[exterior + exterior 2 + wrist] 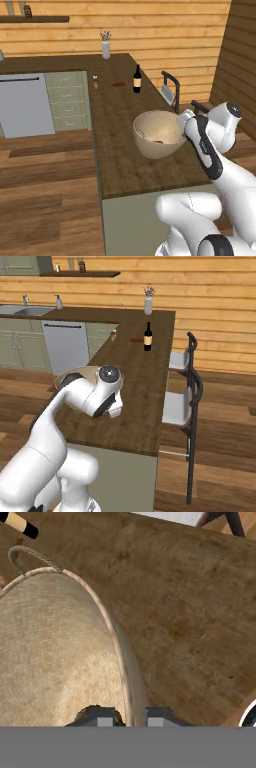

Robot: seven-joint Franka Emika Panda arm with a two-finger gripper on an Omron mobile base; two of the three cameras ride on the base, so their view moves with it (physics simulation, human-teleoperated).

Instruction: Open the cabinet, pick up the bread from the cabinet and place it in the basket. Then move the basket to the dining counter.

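The round tan basket (pixel 156 134) is tilted over the dark wood dining counter (pixel 120 167), near the middle of its width; I cannot tell whether its base touches the top. My gripper (pixel 129 718) is shut on the basket's rim (pixel 120 652), one fingertip inside the wall and one outside. In the left base view the hand (pixel 186 120) meets the basket's right side. A small brown patch (pixel 158 142) lies in the basket's bottom, perhaps the bread. From the right base view the arm hides most of the basket (pixel 75 375). Green cabinets are in view.
A dark wine bottle (pixel 137 80) and a small shaker (pixel 95 81) stand further along the counter, a white vase (pixel 105 47) at its far end. Bar stools (pixel 181 406) line the counter's right side. A dishwasher (pixel 25 105) and drawers sit left.
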